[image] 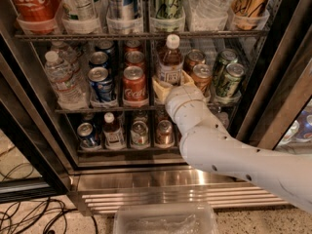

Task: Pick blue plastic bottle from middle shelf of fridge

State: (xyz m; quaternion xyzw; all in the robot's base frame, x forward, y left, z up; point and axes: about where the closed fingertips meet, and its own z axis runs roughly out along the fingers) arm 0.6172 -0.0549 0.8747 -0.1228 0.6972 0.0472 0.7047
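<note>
The blue plastic bottle (pixel 170 62), with a white cap, dark shoulders and a white-and-blue label, stands upright in the middle shelf (pixel 97 110) of the fridge (pixel 273 96), between a red can and gold cans. My gripper (pixel 172 84) reaches in from the lower right. Its cream fingers (pixel 161 88) sit on both sides of the bottle's lower part, shut on it. The bottle's base is hidden behind the gripper. Its cap is just below the rail of the shelf above.
A red Coca-Cola can (pixel 134 84), a blue can (pixel 101 82) and crinkled water bottles (pixel 61 79) stand left of the bottle, gold cans (pixel 201 77) and green cans (pixel 229 79) to the right. The upper rack (pixel 141 34) is close overhead. A clear bin (pixel 165 219) sits on the floor.
</note>
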